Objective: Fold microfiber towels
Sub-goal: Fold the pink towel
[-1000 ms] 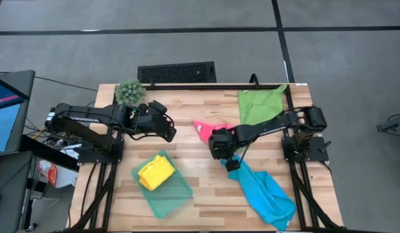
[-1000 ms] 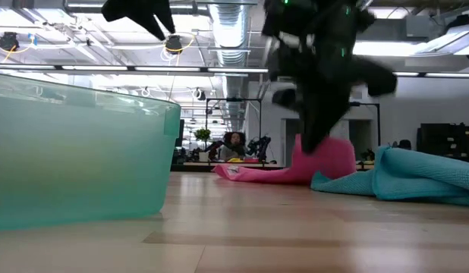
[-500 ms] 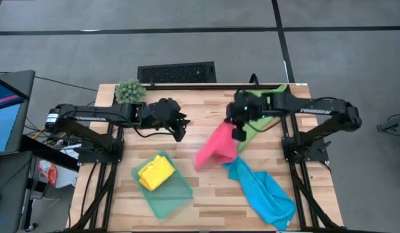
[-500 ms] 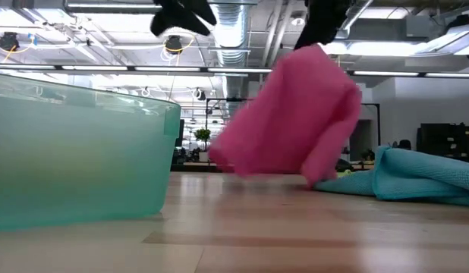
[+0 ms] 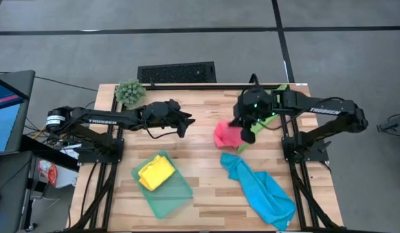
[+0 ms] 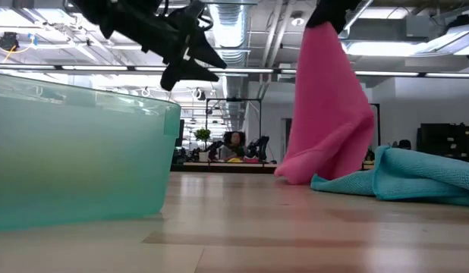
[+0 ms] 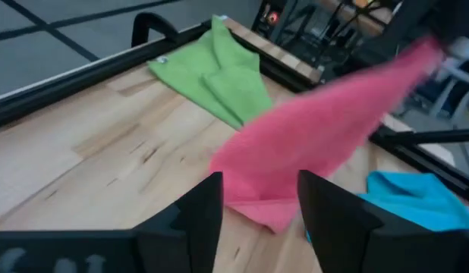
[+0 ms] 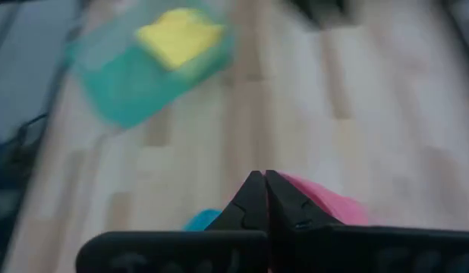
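Low view: right gripper [image 6: 331, 17] clenched on hanging pink towel [image 6: 331, 114]; left gripper [image 5: 187, 121] released.

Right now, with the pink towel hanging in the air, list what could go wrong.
1. The right claw pinches the pink towel by one edge only; its lower end drags on the table and may bunch up.
2. That lower end sits against the blue towel and could snag it.
3. The open left claw points at the hanging cloth; it might miss a free corner.
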`<control>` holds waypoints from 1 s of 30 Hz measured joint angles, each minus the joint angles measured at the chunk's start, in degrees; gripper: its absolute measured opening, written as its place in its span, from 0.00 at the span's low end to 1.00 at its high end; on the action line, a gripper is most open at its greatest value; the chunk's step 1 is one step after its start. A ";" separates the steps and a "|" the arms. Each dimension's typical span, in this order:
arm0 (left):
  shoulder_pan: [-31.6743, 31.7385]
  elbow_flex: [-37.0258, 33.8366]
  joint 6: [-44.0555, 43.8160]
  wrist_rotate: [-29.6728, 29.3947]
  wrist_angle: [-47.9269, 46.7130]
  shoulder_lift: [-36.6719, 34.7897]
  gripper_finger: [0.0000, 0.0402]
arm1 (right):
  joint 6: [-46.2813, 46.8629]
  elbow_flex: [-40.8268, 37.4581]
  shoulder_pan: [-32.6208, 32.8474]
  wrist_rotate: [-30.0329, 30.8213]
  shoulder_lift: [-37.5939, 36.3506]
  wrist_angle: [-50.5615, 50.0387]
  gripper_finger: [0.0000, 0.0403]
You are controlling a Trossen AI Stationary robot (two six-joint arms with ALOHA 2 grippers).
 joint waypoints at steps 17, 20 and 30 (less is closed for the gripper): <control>-2.19 1.14 -4.11 11.15 8.33 10.22 0.50 | 9.82 -0.02 21.38 -10.29 8.33 -11.84 0.02; -2.90 4.97 -3.72 13.60 10.71 17.85 0.50 | 11.41 -0.16 24.97 -7.44 9.87 -12.42 0.02; -1.55 28.13 4.83 23.25 4.32 35.42 0.50 | 22.72 -0.10 32.91 -5.61 13.30 -11.80 0.02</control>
